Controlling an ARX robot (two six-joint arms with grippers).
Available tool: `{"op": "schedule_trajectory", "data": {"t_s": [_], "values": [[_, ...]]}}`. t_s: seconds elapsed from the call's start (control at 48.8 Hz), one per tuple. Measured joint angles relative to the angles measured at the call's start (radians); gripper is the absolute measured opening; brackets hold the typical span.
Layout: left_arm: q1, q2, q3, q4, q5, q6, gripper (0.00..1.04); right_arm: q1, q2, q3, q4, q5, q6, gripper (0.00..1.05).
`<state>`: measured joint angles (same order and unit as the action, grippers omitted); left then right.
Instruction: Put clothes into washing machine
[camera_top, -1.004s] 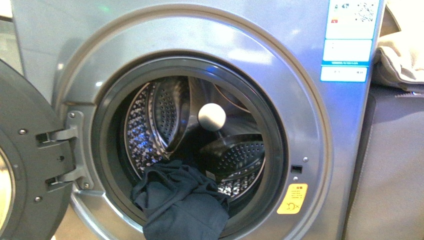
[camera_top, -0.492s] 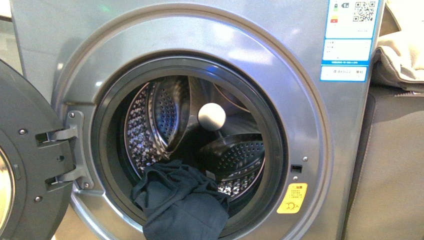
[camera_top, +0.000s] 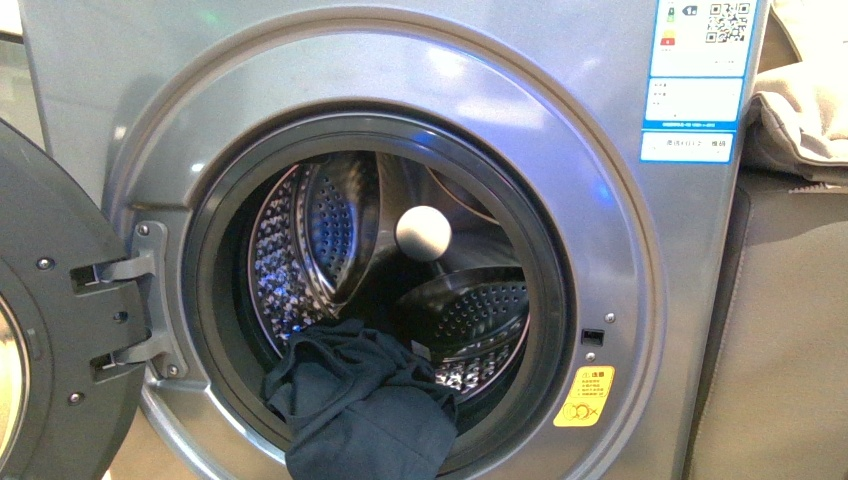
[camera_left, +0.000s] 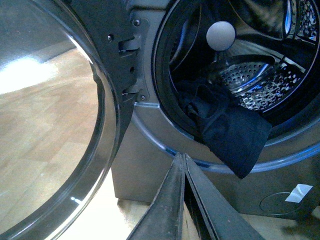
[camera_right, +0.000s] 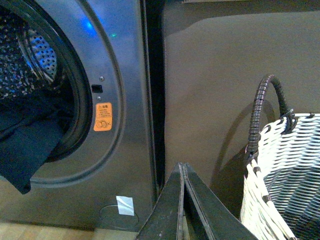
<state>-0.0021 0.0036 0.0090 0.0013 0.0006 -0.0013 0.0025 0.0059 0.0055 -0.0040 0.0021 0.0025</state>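
The silver-grey washing machine (camera_top: 420, 70) fills the front view, its dark round door (camera_top: 50, 330) swung open to the left. The dark navy clothes (camera_top: 365, 405) lie half in the drum, draped over the lower rim of the port and hanging outside. In the left wrist view the clothes (camera_left: 230, 132) hang over the rim, and my left gripper (camera_left: 182, 156) is shut and empty, below and apart from them. My right gripper (camera_right: 182, 166) is shut and empty, low by the washing machine's right edge (camera_right: 125, 100), with the clothes (camera_right: 25, 145) off to one side. No arm shows in the front view.
A white ball (camera_top: 423, 233) sits inside the perforated drum. A beige cloth (camera_top: 800, 110) lies on a dark cabinet (camera_top: 790, 330) right of the machine. A white woven basket (camera_right: 285, 175) with a dark handle stands close beside my right gripper. Wooden floor (camera_left: 45, 125) lies under the open door.
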Motion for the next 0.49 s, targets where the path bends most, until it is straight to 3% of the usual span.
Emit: {"op": "schedule_trajectory", "data": {"t_s": [0.389, 0.492], "values": [[0.000, 0.000, 0.000, 0.000, 0.000, 0.000, 0.04, 0.000, -0.002, 0.000, 0.000, 0.000, 0.000, 0.02], [0.000, 0.000, 0.000, 0.000, 0.000, 0.000, 0.21, 0.000, -0.002, 0.000, 0.000, 0.000, -0.001, 0.16]]}}
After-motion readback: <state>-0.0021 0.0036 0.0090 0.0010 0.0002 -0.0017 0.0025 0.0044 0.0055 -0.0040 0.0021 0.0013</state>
